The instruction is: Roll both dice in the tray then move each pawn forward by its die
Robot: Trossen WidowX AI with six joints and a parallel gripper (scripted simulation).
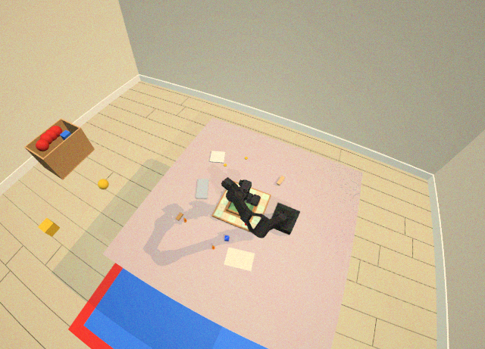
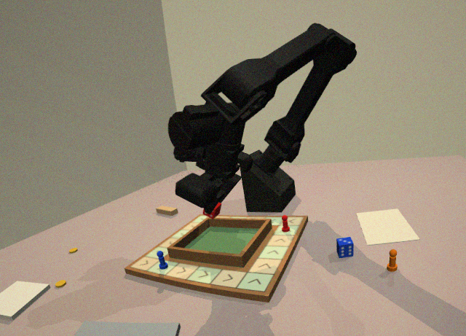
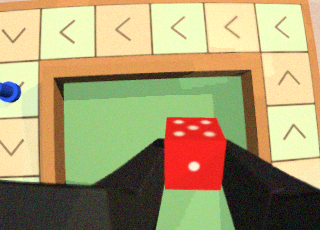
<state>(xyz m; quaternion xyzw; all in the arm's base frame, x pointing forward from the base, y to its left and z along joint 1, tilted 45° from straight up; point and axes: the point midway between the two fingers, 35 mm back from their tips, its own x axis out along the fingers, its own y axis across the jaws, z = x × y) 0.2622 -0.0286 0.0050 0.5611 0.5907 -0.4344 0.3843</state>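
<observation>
My gripper (image 2: 212, 211) (image 3: 191, 147) is shut on the red die (image 2: 214, 210) (image 3: 194, 177) and holds it above the tray (image 2: 204, 258) (image 3: 150, 65), pointing down. In the wrist view the die shows five white dots on its top side and one on its near face. The tray's green floor holds no die where it shows. The red pawn (image 1: 245, 223) (image 2: 285, 225) stands on the board (image 2: 229, 277) (image 3: 177, 29) at the right side. The blue pawn (image 2: 162, 262) (image 3: 9, 92) stands near the board's front left corner. The blue die (image 1: 226, 238) (image 2: 344, 247) lies on the table, right of the board.
Orange pawns (image 1: 185, 220) (image 1: 213, 247) (image 2: 392, 261) stand off the board. Around it lie wooden blocks (image 1: 280, 180) (image 1: 179, 216) (image 2: 167, 211), yellow discs (image 1: 245, 157) (image 2: 73, 250), a cream sheet (image 1: 239, 259) (image 2: 387, 226), a white pad (image 1: 217, 156) (image 2: 22, 297) and a grey slab (image 1: 201, 188) (image 2: 127, 329).
</observation>
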